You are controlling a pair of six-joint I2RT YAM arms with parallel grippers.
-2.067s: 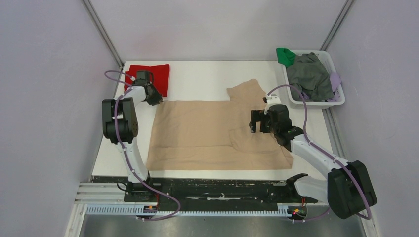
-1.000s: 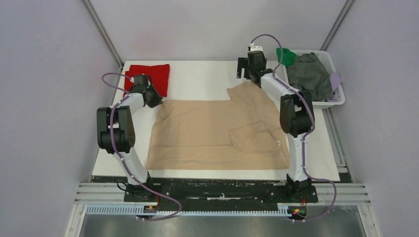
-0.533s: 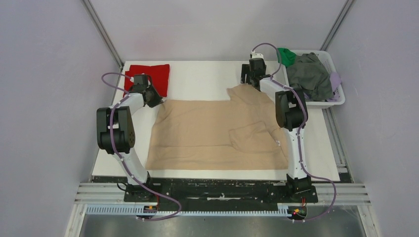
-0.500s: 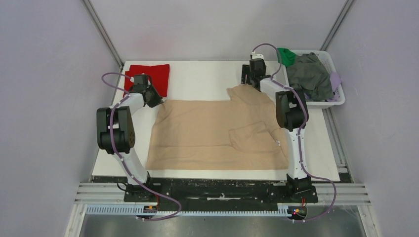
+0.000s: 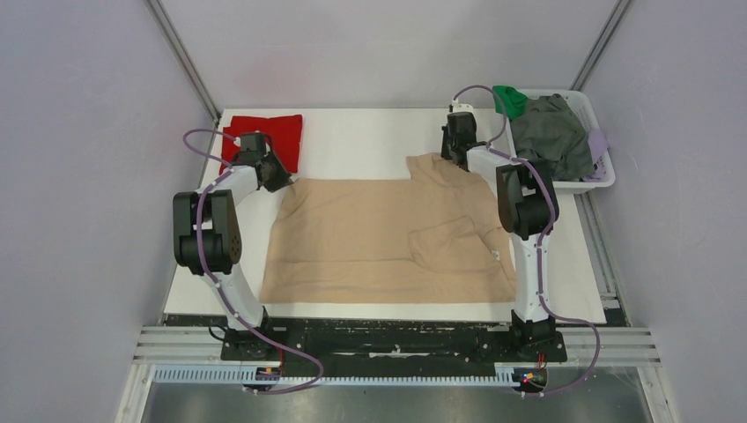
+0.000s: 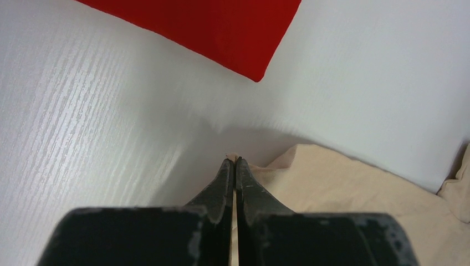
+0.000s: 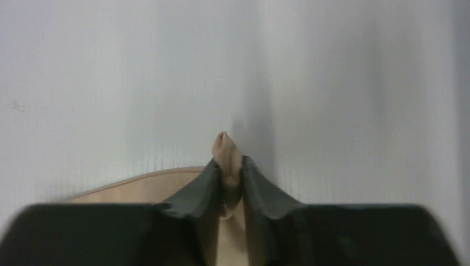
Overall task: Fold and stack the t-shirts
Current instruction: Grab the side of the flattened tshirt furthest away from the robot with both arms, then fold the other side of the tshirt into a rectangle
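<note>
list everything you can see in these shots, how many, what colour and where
beige cloth short-sleeved t-shirt: one, beige, across the middle of the table, its near side folded over
red cloth t-shirt folded to a rectangle: one, red, far left corner of the table
white flat table: one, white, under both shirts
white plastic basket: one, white, far right of the table
grey crumpled garment: one, grey, in the basket
green bunched cloth: one, green, at the basket's far left corner
lilac cloth: one, pale purple, at the basket's right side
left gripper: one, black, shut on the beige shirt's far left corner
right gripper: one, black, shut on the beige shirt's far right tip
</note>
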